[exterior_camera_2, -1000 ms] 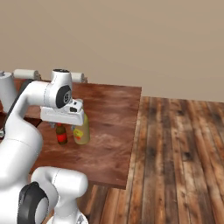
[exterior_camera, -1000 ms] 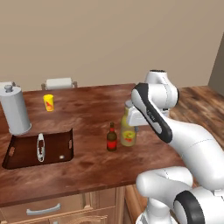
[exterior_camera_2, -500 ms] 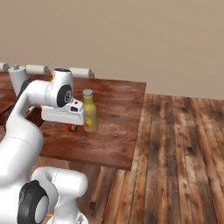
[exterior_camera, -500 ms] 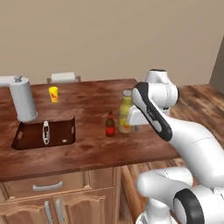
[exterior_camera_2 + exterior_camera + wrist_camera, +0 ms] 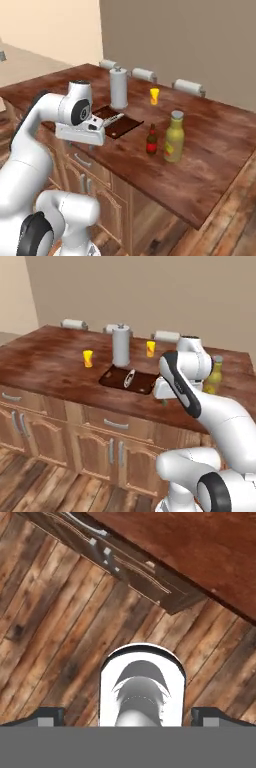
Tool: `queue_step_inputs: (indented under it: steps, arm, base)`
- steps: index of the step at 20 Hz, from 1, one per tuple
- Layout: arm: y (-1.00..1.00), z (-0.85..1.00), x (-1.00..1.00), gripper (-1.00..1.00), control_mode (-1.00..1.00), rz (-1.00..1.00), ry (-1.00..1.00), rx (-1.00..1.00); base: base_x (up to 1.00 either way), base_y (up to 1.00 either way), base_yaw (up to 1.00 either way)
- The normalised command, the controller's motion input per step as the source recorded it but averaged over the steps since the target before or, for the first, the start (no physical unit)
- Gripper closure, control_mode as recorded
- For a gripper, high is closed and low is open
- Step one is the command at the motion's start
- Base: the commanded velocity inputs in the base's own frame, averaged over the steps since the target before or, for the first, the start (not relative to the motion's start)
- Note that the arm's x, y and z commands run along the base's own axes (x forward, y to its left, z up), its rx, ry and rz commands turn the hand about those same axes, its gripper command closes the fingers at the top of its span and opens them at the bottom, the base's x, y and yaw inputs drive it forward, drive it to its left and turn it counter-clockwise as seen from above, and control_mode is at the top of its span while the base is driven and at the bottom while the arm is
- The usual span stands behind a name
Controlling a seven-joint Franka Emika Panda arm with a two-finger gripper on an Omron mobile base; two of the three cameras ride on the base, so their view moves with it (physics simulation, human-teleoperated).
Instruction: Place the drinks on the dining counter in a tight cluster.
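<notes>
While the gripper (image 5: 128, 714) hangs over the floor off the counter (image 5: 220, 145) edge, fingers apart (empty), the olive bottle (image 5: 174, 136) stands just beside the brown bottle (image 5: 151, 139) on the counter.

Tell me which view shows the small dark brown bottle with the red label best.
The right base view: the small dark brown bottle with the red label stands unblocked on the dark reddish-brown wood counter, just left of the taller olive-yellow bottle. In the left base view the arm covers its spot. The hand view looks down at floorboards and cabinets.
</notes>
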Motion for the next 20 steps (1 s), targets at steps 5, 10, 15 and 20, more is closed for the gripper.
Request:
queue_step_inputs:
  steps: [5,10,15,20]
  arm:
    - [0.00,0.00,0.00,-1.00,1.00,0.00,0.00,0.00]
    - [0.00,0.00,0.00,-1.00,1.00,0.00,0.00,0.00]
    - [0.00,0.00,0.00,-1.00,1.00,0.00,0.00,0.00]
    - [0.00,0.00,0.00,-1.00,1.00,0.00,0.00,0.00]
  base:
    - [-0.07,0.01,1.00]
    - [-0.05,0.00,1.00]
    - [-0.03,0.00,1.00]
    - [-0.01,0.00,1.00]
